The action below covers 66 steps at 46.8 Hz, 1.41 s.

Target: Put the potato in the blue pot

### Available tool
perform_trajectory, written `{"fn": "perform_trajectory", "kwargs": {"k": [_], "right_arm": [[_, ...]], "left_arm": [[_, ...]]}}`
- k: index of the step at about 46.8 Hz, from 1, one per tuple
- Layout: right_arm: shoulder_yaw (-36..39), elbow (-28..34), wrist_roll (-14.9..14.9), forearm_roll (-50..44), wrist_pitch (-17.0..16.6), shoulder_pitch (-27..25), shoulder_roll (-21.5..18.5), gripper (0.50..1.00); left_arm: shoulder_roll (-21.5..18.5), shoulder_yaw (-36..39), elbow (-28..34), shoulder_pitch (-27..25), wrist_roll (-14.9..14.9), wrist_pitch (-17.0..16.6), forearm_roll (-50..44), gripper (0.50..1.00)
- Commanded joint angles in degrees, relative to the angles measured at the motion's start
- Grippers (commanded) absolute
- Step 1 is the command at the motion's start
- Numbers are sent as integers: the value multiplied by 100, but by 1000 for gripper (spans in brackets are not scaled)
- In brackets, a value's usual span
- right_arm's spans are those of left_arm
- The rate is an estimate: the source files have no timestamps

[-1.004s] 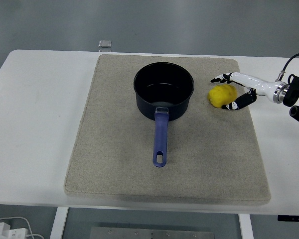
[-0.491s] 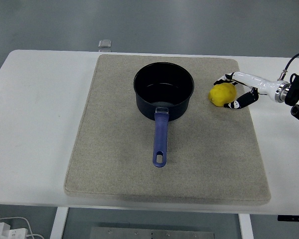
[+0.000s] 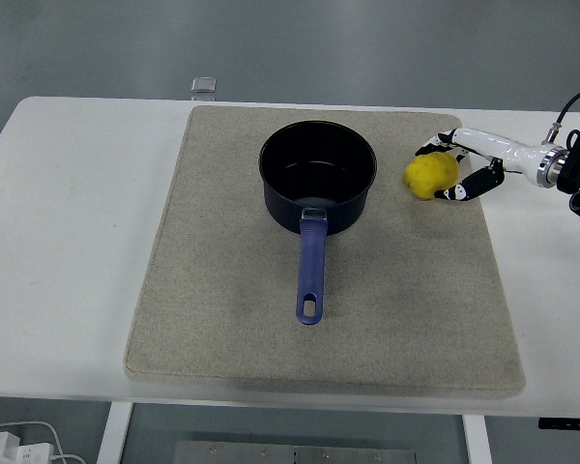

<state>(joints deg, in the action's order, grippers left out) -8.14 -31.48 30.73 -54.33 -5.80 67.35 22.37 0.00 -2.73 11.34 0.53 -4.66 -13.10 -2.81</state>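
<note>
The yellow potato (image 3: 430, 175) is at the right side of the beige mat (image 3: 222, 290), just right of the blue pot (image 3: 317, 172). My right hand (image 3: 438, 173) comes in from the right edge on a white wrist and is shut on the potato, with fingers (image 3: 428, 149) over its far side and the thumb (image 3: 456, 193) on its near side. The pot is upright and holds nothing, and its blue handle (image 3: 311, 271) points toward the table's near edge. The left arm is out of sight.
The mat covers the middle of the white table (image 3: 68, 242). A small clear object (image 3: 204, 87) sits at the table's far edge. A white plug and cable (image 3: 14, 443) lie on the floor at the bottom left.
The right hand has closed around the potato. Hand and potato have shifted slightly up in the picture, away from the near edge.
</note>
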Motion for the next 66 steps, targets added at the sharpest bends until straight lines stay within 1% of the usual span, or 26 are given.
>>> {"fn": "perform_trajectory", "kwargs": {"k": [1, 11, 18, 22, 27, 30, 36, 41, 53, 66], "right_arm": [[5, -16, -5, 36, -105, 111, 4, 500], [14, -42, -5, 273, -325, 375, -49, 500], [23, -112, -14, 502, -369, 647, -93, 500], [23, -156, -23, 590, -457, 797, -137, 500], [23, -156, -128, 599, -597, 990, -348, 500], [23, -165, -128, 607, -641, 1069, -400, 500], [14, -165, -137, 643, -773, 1184, -637, 500], [-65, -165, -137, 625, -782, 1219, -892, 500], [-65, -156, -137, 634, -791, 1368, -1156, 500], [-65, -156, -137, 590, -747, 1281, -1244, 500]], "left_arm": [[0, -8, 0, 0, 0, 0, 0, 992], [0, -8, 0, 9, 0, 0, 0, 992], [0, -8, 0, 0, 0, 0, 0, 992], [0, -8, 0, 0, 0, 0, 0, 992], [0, -8, 9, 9, 0, 0, 0, 992], [0, -8, 9, 0, 0, 0, 0, 992], [0, -8, 0, 0, 0, 0, 0, 992], [0, -17, 0, 0, 0, 0, 0, 992], [0, -8, 9, 9, 0, 0, 0, 994], [0, -8, 9, 0, 0, 0, 0, 992]]}}
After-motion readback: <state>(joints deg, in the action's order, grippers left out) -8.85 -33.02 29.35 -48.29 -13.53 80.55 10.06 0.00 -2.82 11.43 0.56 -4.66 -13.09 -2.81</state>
